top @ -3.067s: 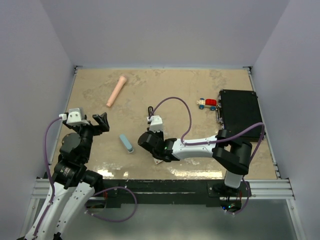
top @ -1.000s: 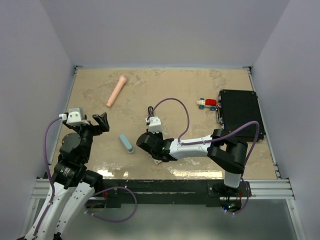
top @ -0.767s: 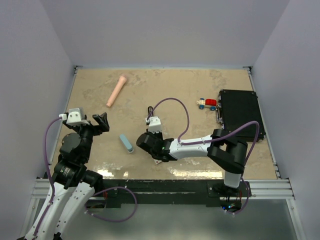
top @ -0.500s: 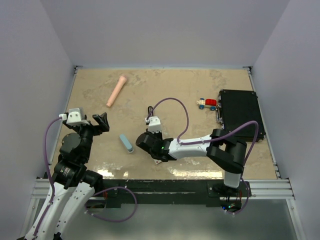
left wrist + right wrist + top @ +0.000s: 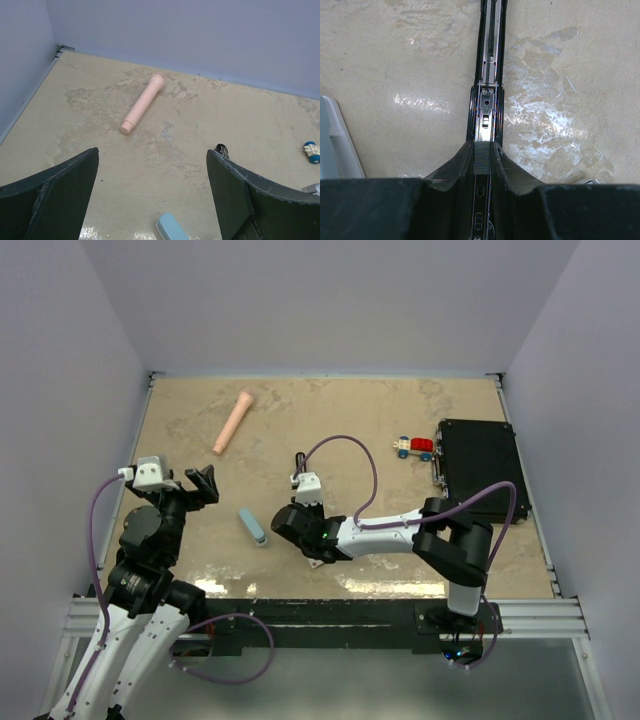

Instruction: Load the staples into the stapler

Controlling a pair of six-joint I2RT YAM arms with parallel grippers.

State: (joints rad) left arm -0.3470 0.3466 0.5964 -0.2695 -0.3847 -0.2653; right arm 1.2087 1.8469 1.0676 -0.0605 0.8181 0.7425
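Note:
A black stapler lies opened flat on the table, its metal channel facing up. Its far end shows past the right arm and in the left wrist view. My right gripper is low over the channel's near end. It is shut on the staples, a small dark grey ribbed strip held in line with the channel. My left gripper hovers at the left side, open and empty.
A light blue stapler lies between the arms, close left of the right gripper. A pink cylinder lies at the back left. A toy car and a black case sit at the right.
The right arm has crept slightly to the left over the black stapler. The left arm has not moved.

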